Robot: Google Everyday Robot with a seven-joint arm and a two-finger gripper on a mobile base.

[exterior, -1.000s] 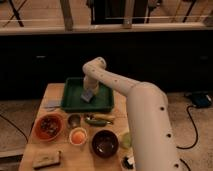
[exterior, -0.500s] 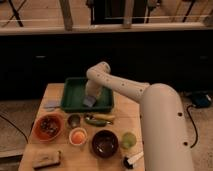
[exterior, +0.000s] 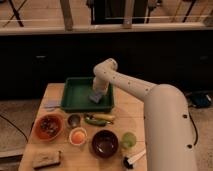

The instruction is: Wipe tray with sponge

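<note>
My claw (exterior: 97, 92) is down inside the tray (exterior: 76, 95), at the sponge (exterior: 94, 99).
My white arm (exterior: 165, 115) comes in from the right of the tray and bends down over its right half. The table (exterior: 129, 107) carries the tray near its far edge. In front of the tray stand a dark bowl (exterior: 105, 144), an orange bowl (exterior: 48, 127) further left, a small white bowl (exterior: 77, 136) between them, and a green cup (exterior: 129, 140) to the right. A brown block (exterior: 46, 159) lies well in front of the tray, to the left. A blue cloth (exterior: 52, 104) lies just beside the tray's left rim. The sponge is right of the tray's middle, held in my claw from above. The claw is closed on the sponge.
</note>
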